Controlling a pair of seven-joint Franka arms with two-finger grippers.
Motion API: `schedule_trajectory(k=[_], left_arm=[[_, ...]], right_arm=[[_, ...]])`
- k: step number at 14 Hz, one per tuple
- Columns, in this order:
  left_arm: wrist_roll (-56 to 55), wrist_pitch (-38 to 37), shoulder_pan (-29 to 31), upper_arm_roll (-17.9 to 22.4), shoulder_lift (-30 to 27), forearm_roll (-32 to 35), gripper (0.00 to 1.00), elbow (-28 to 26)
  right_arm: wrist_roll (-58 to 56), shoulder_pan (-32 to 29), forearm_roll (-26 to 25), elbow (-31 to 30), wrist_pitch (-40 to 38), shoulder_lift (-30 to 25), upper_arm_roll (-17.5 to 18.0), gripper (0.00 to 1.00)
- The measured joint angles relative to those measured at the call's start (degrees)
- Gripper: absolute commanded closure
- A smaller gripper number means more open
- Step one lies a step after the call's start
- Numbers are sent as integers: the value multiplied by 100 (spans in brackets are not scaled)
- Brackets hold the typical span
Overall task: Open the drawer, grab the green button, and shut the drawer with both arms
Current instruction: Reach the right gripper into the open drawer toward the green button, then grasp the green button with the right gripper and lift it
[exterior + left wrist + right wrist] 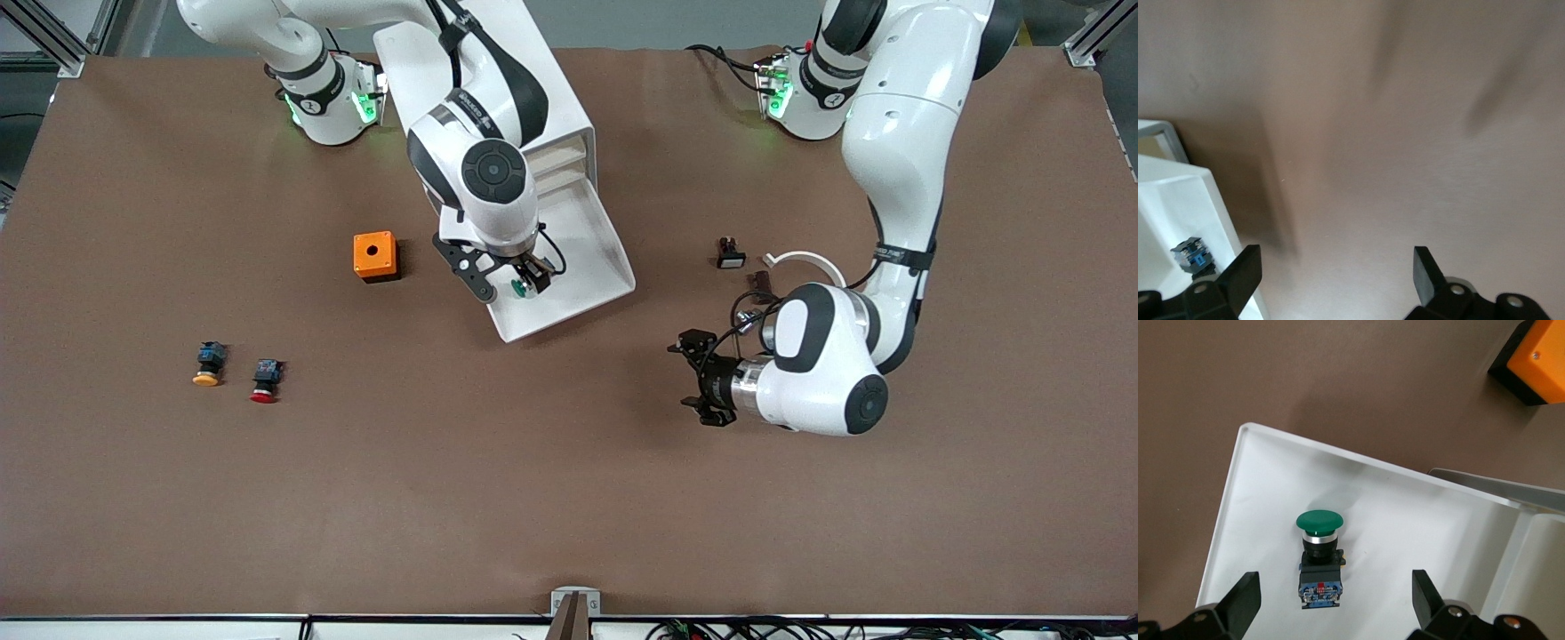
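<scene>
Three push buttons (522, 286), one orange box (374, 256), one open drawer (613, 258), perhaps two small parts (730, 253).

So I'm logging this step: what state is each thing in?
drawer: pulled open
green button: lying in the drawer, not gripped
right gripper: open, over the button
left gripper: open, empty, over bare table
red button: on its side on the table
yellow button: likewise

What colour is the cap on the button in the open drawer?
Green: the button in the drawer has a round green cap. Clearest in the right wrist view.
</scene>
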Motion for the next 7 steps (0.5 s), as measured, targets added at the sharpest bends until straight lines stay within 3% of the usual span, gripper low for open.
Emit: schedule_trajectory(k=[7], left_arm=[[0,-297,157,-33,-381,1363,0,1]], right_arm=[[-4,93,1,1,194,197,0,0]])
